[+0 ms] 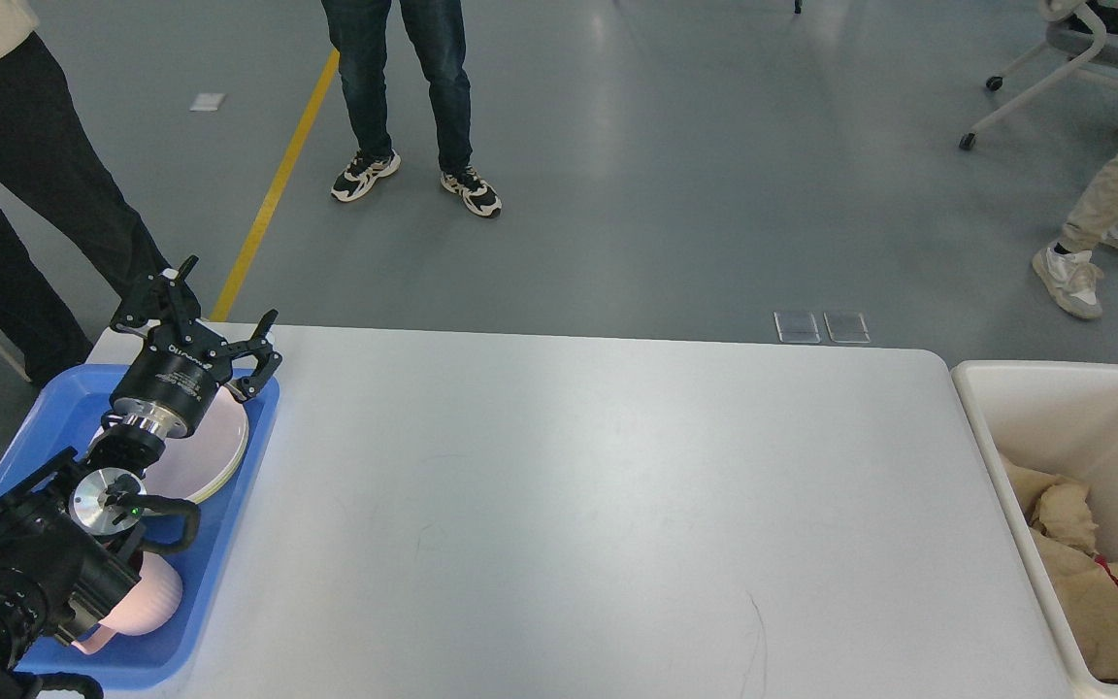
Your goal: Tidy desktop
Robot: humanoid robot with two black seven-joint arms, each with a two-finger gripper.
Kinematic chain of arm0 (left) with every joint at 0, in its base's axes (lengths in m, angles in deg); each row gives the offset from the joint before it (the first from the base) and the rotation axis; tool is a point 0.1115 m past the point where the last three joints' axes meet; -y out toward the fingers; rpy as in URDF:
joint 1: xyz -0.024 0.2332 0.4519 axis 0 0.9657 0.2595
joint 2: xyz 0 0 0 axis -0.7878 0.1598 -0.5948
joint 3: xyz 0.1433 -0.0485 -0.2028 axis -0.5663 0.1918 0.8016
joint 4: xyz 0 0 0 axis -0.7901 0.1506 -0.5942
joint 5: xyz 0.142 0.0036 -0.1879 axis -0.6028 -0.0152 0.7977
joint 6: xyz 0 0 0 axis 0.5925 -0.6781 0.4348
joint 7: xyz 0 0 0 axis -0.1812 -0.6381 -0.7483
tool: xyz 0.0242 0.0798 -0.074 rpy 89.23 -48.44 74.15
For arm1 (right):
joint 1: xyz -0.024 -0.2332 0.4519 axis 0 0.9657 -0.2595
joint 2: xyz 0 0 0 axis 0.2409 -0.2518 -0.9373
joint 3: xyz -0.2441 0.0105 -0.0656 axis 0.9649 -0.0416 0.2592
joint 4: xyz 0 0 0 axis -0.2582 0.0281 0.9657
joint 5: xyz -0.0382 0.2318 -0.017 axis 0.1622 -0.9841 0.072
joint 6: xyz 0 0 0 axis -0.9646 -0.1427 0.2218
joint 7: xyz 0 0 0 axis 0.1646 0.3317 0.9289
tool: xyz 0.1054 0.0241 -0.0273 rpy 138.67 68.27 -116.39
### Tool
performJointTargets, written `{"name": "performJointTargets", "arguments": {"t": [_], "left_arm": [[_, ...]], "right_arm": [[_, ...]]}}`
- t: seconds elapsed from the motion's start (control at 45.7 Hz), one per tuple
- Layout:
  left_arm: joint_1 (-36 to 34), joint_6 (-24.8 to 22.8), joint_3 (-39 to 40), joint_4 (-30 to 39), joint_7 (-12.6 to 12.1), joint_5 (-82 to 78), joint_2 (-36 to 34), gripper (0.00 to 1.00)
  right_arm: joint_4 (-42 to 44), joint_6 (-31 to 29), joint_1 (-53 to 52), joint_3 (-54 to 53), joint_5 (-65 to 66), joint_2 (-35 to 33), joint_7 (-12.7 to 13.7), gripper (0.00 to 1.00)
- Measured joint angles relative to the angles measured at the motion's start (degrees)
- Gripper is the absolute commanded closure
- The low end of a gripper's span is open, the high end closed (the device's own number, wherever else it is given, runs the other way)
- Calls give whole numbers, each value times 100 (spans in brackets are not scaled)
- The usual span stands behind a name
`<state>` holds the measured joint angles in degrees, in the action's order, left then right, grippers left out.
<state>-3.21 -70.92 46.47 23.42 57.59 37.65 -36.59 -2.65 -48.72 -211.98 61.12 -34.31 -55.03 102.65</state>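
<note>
The large glossy white-grey rectangular desktop [569, 505] is filling the middle of the frame, with nothing seen lying on it. A knock is being risked at the left edge, where the left black two-finger gripper [202, 325] is being held spread wide and empty above the pale pink round plate [214, 451] in the blue plastic tray [229, 553]; a careless withdrawal could be catching the plate's rim. The right gripper is being shown only in part, at the right edge. The cream plastic bin [1025, 427] at lower right is being left untouched
</note>
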Motion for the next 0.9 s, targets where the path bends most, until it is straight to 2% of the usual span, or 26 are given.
{"name": "performJointTargets", "arguments": {"t": [0.088,0.175,0.306,0.438,0.504,0.569,0.701,0.788,0.898], "left_arm": [[0,0,0,-6,0,0,-1,0],[0,0,0,-5,0,0,-1,0],[0,0,0,-6,0,0,-1,0],[0,0,0,-8,0,0,-1,0],[0,0,0,-6,0,0,-1,0],[0,0,0,-3,0,0,-1,0],[0,0,0,-2,0,0,-1,0],[0,0,0,-6,0,0,-1,0],[0,0,0,-4,0,0,0,0]], "right_arm": [[466,-864,-560,61,350,259,-2,100],[827,-1323,-763,75,471,446,-17,100],[971,-1578,-885,78,561,541,-20,100],[1100,-1425,-829,167,671,487,-42,100],[1446,-1000,-452,317,864,357,-75,100],[1952,-365,365,406,1056,122,-132,100],[3128,1136,2610,268,1159,-181,-586,100],[3906,2401,4415,-317,930,-96,-965,100],[5021,3245,6309,-1635,162,433,-1143,100]]}}
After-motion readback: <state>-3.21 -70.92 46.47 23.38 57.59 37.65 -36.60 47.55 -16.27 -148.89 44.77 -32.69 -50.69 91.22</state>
